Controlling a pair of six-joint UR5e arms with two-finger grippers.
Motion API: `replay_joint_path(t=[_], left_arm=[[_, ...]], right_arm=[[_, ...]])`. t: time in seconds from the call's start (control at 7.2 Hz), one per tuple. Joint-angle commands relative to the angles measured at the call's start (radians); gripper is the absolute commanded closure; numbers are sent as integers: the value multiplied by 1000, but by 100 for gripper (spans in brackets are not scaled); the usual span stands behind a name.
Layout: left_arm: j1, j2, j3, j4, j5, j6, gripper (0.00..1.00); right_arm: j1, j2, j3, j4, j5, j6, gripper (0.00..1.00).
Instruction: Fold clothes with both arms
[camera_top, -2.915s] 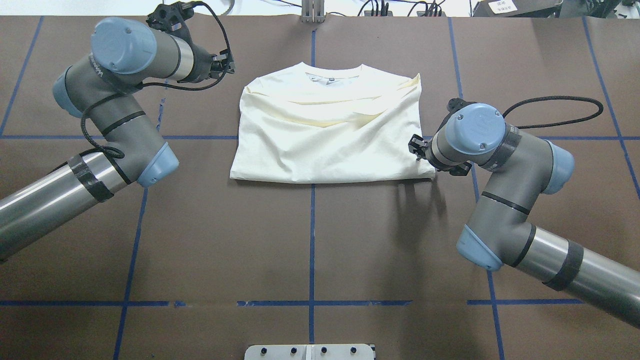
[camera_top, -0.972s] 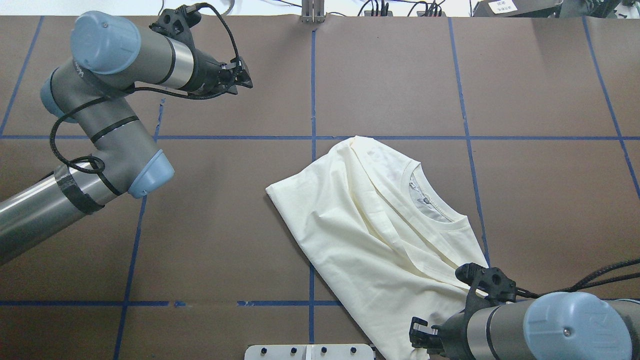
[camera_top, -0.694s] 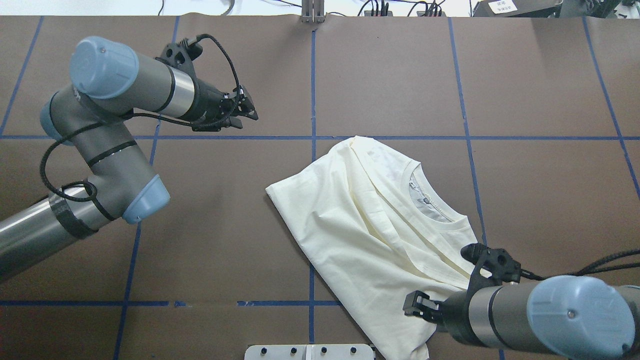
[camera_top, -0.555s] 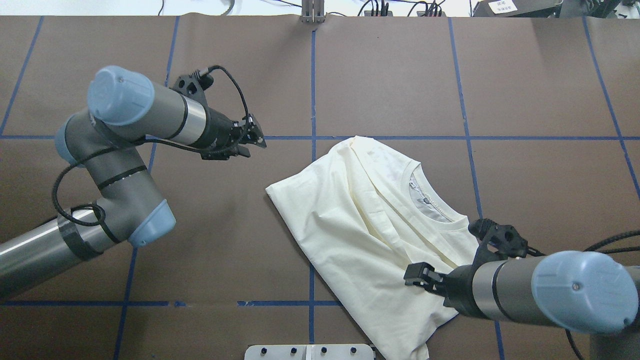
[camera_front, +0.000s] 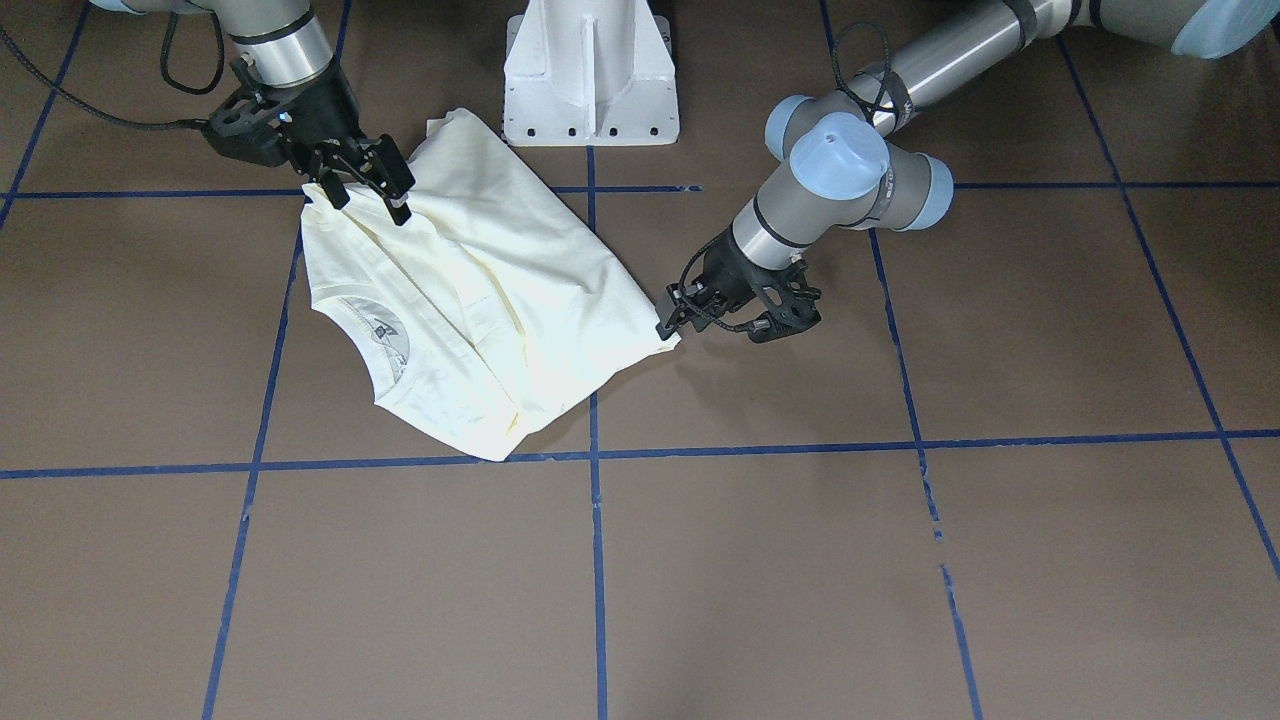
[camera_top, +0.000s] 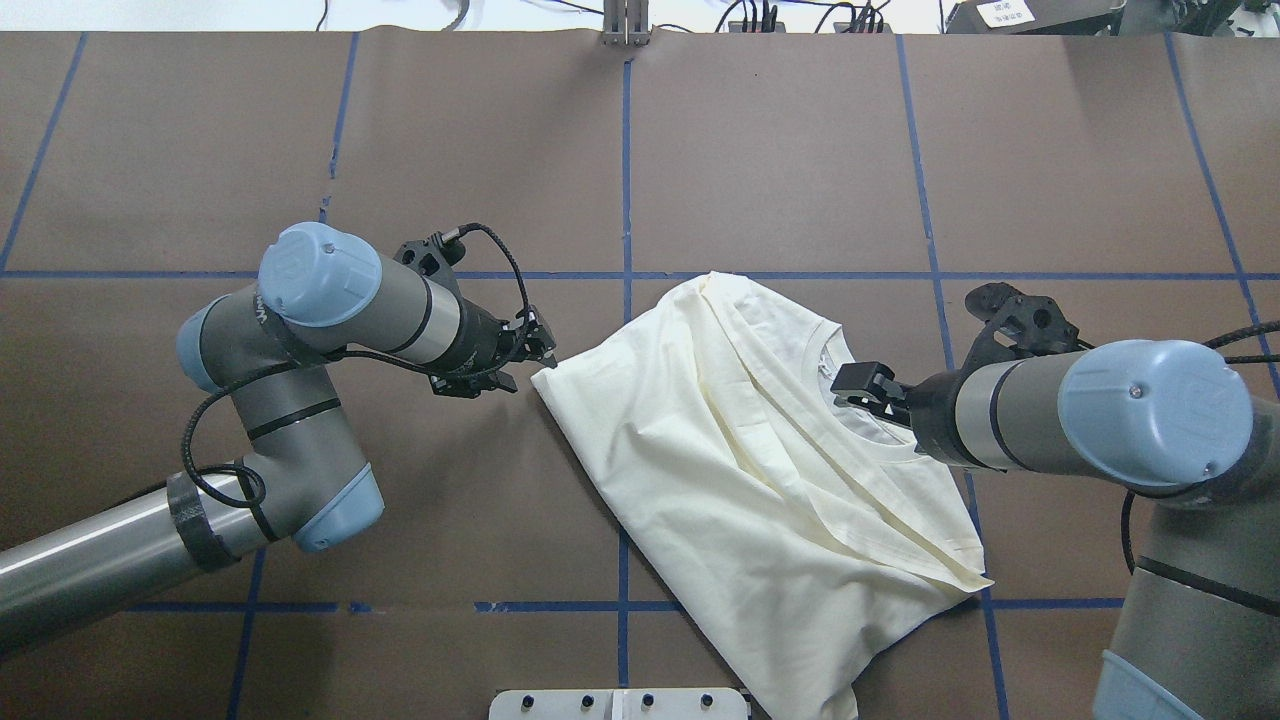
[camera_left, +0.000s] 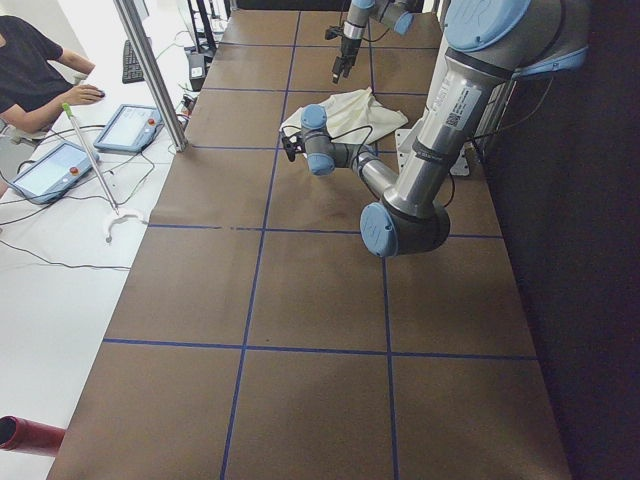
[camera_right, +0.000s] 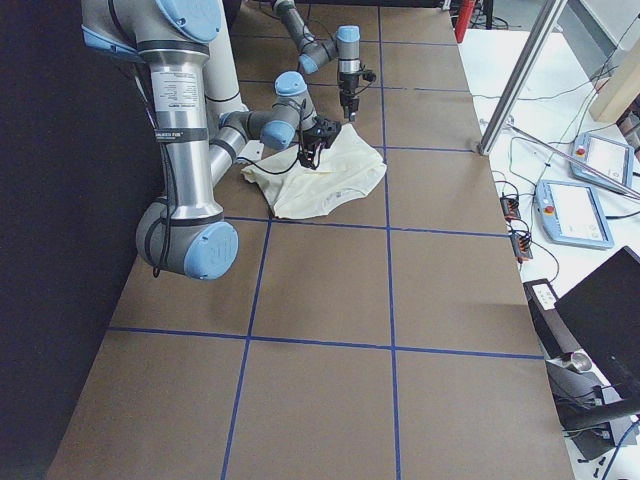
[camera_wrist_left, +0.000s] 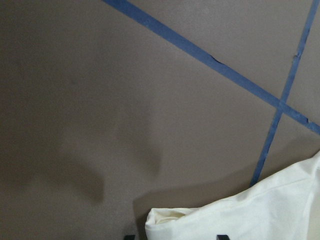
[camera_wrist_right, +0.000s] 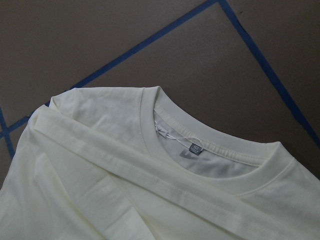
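Farthest to the left of the white metal pedestal (camera_front: 588, 70), the left grey jointed arm (camera_top: 330, 300) with light-blue caps bends at the elbow. It reaches inward, low over the brown table (camera_top: 400, 150) with its grid of blue tape lines (camera_top: 626, 150). Its black two-finger end effector (camera_top: 528, 365) sits out ahead of the pedestal and a little to its left, right at a corner of the garment. The wrist view shows the two fingers spread wide, with that corner lying on the table between them and nothing pinched.

The pale cream long-sleeved T-shirt (camera_top: 740, 480) lies folded into a rough rectangle, skewed against the tape lines. It sits directly ahead of the pedestal and reaches over to its right, and one corner ends just beside the pedestal's foot. The sleeves are tucked across the body in a diagonal band. The ribbed collar (camera_wrist_right: 148, 120) faces up on the edge of the shirt farthest to the pedestal's right, with a grey label (camera_wrist_right: 194, 149) inside the neck.

To the pedestal's right, the right end effector (camera_front: 370, 200), also black and two-fingered, hangs above the collar end of the shirt. Its fingers stand apart and grip nothing. The right grey arm (camera_top: 1100, 410) behind it comes in from the pedestal's far right, its wrist pointing steeply down at the table.
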Motion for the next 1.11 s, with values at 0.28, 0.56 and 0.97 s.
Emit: replay_joint_path(t=[0.28, 0.56, 0.97], left_arm=[[14, -35, 58, 0, 17, 8, 45], [17, -37, 59, 0, 51, 10, 100], [5, -34, 53, 2, 57, 21, 100]], right_arm=[[16, 3, -10, 0, 0, -7, 0], [16, 3, -13, 0, 0, -7, 0], [14, 9, -19, 0, 0, -6, 0]])
